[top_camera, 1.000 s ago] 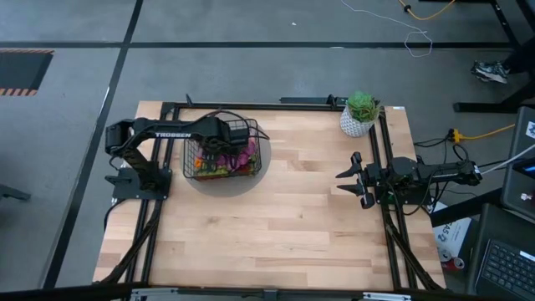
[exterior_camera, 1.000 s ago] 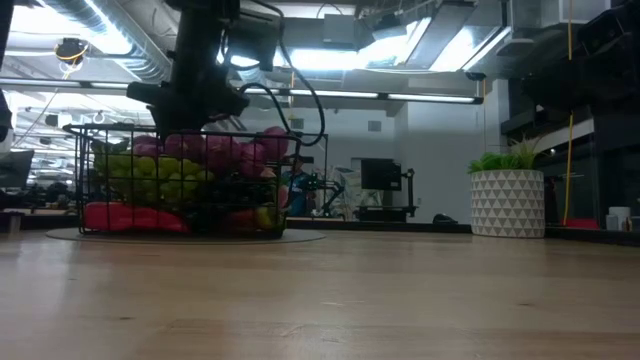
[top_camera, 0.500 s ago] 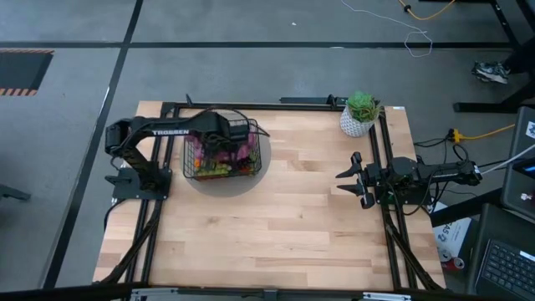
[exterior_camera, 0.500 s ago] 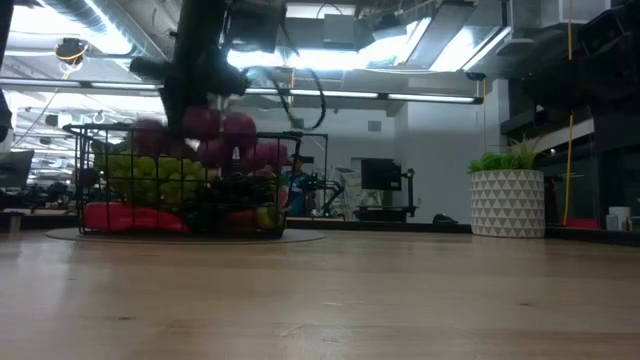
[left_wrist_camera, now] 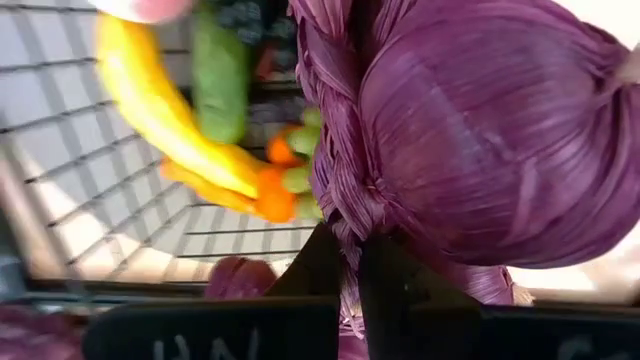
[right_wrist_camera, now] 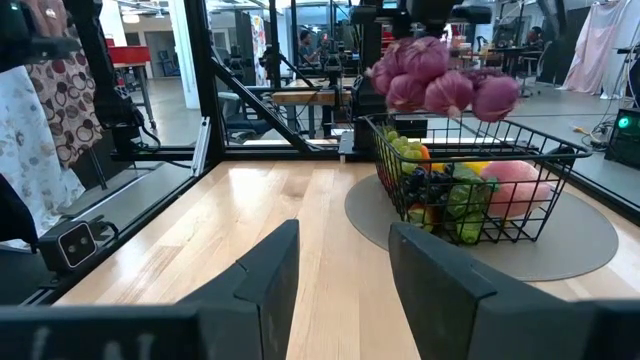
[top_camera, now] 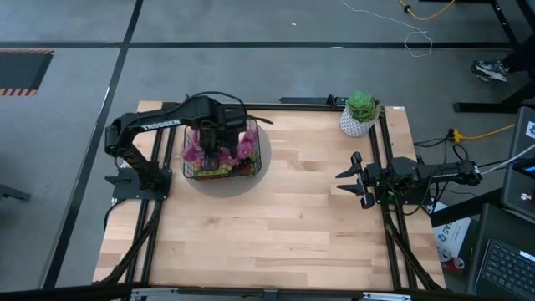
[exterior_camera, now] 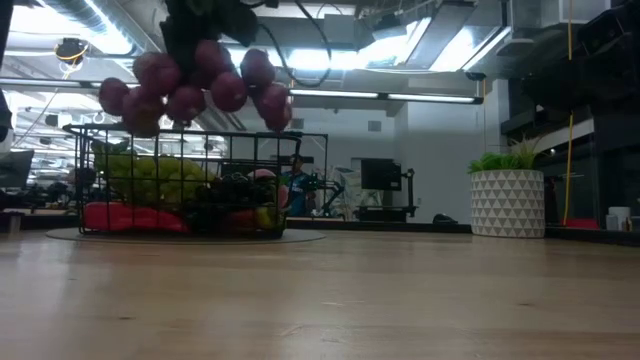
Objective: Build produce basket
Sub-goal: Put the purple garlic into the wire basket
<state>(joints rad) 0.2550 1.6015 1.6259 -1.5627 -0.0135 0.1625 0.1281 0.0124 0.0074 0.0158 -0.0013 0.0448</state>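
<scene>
The black wire basket [top_camera: 256,157] stands on a grey round mat at the table's far left. It holds produce: green grapes [exterior_camera: 150,175], a red chilli [exterior_camera: 125,216], a yellow banana [left_wrist_camera: 150,110], a cucumber [left_wrist_camera: 220,75] and a pink peach [right_wrist_camera: 512,188]. My left gripper [top_camera: 219,136] is above the basket, shut on the purple string of bulbs [exterior_camera: 190,85]. The bulbs droop to either side at about rim height. My right gripper [top_camera: 358,178] waits open at the table's right edge, with nothing between its fingers [right_wrist_camera: 270,270]. My left gripper pinches the string's braided stem [left_wrist_camera: 340,205] between its two fingers, about midway along the string and between bulbs. The fingers come from above, pointing down. The string is lifted clear of the other produce, and both ends [top_camera: 194,149] [top_camera: 248,144] hang slack.
A white pot with a green plant [top_camera: 360,114] stands at the far right corner. The grey mat [top_camera: 226,182] lies under the basket. Bare wood [top_camera: 284,226] spreads across the table's middle and near side. Black frame rails [top_camera: 386,167] run along the table's edges.
My left gripper has shut on the purple string inside the basket. It has then gone up, drawing the string off the other produce until its bulbs hang at about the basket's rim. The basket has stayed in place.
</scene>
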